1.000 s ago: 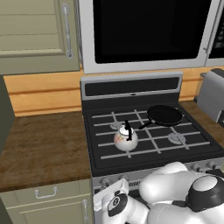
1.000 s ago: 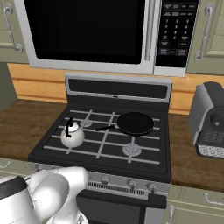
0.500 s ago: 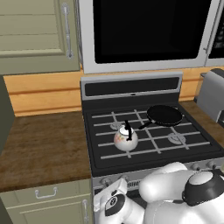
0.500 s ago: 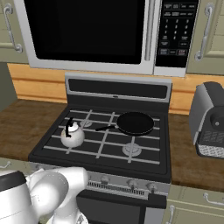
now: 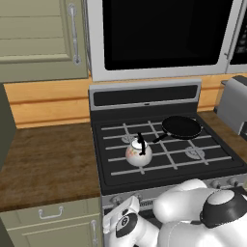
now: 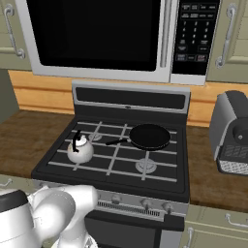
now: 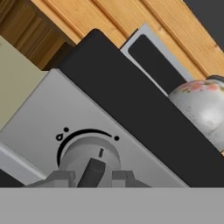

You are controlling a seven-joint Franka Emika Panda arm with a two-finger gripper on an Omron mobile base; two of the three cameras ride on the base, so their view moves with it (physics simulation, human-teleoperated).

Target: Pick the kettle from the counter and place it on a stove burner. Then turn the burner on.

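Kettle (image 5: pixel 139 153) is sitting on the front-left stove burner (image 5: pixel 129 139) area of the black cooktop (image 5: pixel 169 159), its thin black handle standing upright; the right base view is showing the same white kettle (image 6: pixel 80 150) on the left side of the grates, well apart from the flat black frying pan (image 6: pixel 149 136) on the rear right. The left base view is also catching that pan (image 5: pixel 181 127), with its handle pointing toward the kettle but not touching it. The countertop (image 5: pixel 46 159) of dark wood is lying bare to the left of the stove, and the right base view is adding its far stretch (image 6: pixel 213 181), where a grey toaster (image 6: pixel 232 133) is standing.

The hand view is giving what neither base camera offers: a close look at a round grey stove knob (image 7: pixel 89 156) on the silver front panel (image 7: pixel 48 113), with a dark arc and dots printed around it. The fingers (image 7: pixel 91 176) are sitting on either side of the knob's raised bar, seemingly pressing against it, though the grey band is cutting the tips off, so the contact is not fully certain. At the upper right of this view the kettle's rounded side (image 7: pixel 202 109) is peeking over the cooktop's edge, faint reddish marks on it.

In the base views the white arm (image 5: pixel 193 217) is folding down low in front of the stove.
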